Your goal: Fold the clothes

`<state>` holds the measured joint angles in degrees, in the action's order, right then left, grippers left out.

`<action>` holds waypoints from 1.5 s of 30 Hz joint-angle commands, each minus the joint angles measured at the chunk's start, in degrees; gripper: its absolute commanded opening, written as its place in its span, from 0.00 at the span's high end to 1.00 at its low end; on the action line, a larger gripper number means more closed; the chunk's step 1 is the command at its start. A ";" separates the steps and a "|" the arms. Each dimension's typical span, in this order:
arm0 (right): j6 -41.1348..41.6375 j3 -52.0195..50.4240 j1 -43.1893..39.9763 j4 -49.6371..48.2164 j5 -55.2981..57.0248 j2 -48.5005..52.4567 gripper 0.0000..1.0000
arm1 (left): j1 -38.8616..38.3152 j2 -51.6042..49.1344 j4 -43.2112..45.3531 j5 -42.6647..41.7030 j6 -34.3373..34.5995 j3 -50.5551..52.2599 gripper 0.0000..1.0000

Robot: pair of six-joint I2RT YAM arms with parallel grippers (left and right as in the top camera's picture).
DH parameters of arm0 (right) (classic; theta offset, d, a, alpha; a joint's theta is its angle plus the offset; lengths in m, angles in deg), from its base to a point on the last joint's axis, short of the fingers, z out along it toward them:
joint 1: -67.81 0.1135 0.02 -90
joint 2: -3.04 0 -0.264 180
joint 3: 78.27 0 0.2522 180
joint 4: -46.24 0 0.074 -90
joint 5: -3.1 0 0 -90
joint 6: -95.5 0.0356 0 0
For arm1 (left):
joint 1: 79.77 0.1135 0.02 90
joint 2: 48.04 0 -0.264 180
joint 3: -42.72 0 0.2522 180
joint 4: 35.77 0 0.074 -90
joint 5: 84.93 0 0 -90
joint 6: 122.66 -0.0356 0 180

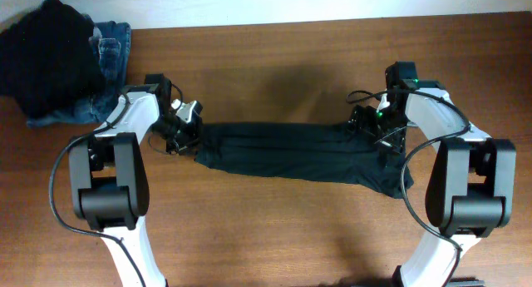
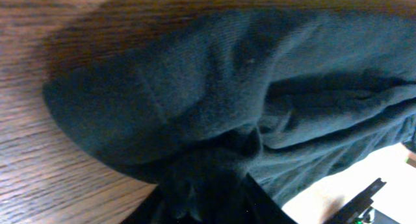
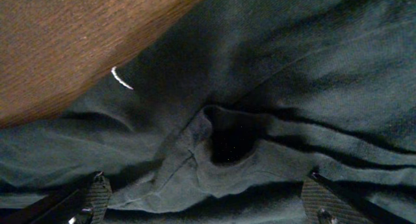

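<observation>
The clothes are one very dark T-shirt (image 1: 291, 151), folded into a long band across the table's middle. My left gripper (image 1: 184, 131) is at the band's left end. In the left wrist view the cloth (image 2: 195, 100) bunches into a pinch between the dark jaws of the left gripper (image 2: 209, 201), which are closing on it. My right gripper (image 1: 371, 126) sits over the band's right end. In the right wrist view its ribbed fingers (image 3: 97, 195) stand wide apart, open, and a raised fold of the shirt (image 3: 195, 165) lies between them on the right gripper (image 3: 209, 199).
A heap of black cloth (image 1: 48, 58) and blue denim jeans (image 1: 110, 47) lie at the back left corner, close behind the left arm. The wooden table (image 1: 274, 62) shows bare behind and in front of the shirt.
</observation>
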<state>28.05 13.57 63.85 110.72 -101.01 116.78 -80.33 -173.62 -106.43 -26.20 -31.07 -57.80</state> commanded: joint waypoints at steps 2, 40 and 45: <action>0.37 -0.31 0.26 0.00 -0.50 0.44 0.01 | -0.76 -4.92 0.48 5.88 -0.57 2.82 0.80; 0.37 -0.31 0.26 -0.02 -0.50 0.44 0.01 | 11.04 -4.92 -18.93 26.95 12.98 -14.23 0.99; 0.37 -0.31 0.26 -0.20 -0.50 0.44 0.01 | 10.21 -4.92 -25.03 31.45 14.16 -19.98 0.99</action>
<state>28.07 13.55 63.85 110.68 -101.23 116.78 -69.68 -178.19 -129.52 -0.17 -19.18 -74.32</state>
